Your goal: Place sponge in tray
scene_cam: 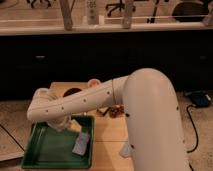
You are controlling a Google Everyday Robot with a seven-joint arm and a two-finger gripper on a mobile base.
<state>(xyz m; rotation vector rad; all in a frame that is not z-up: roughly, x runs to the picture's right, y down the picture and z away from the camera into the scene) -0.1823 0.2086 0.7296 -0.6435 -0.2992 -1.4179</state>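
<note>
Bulky white arm (100, 97), dark dots; end effector (64, 123) over the tray (35, 150)

A light wooden worktop (111, 131) stands on the speckled floor (12, 112). The green tray (37, 150) lies flat on its near left part. The pincer (65, 122) hangs just over the tray's far edge. A small dark object (116, 111) sits on the wood right of the tray.
</note>
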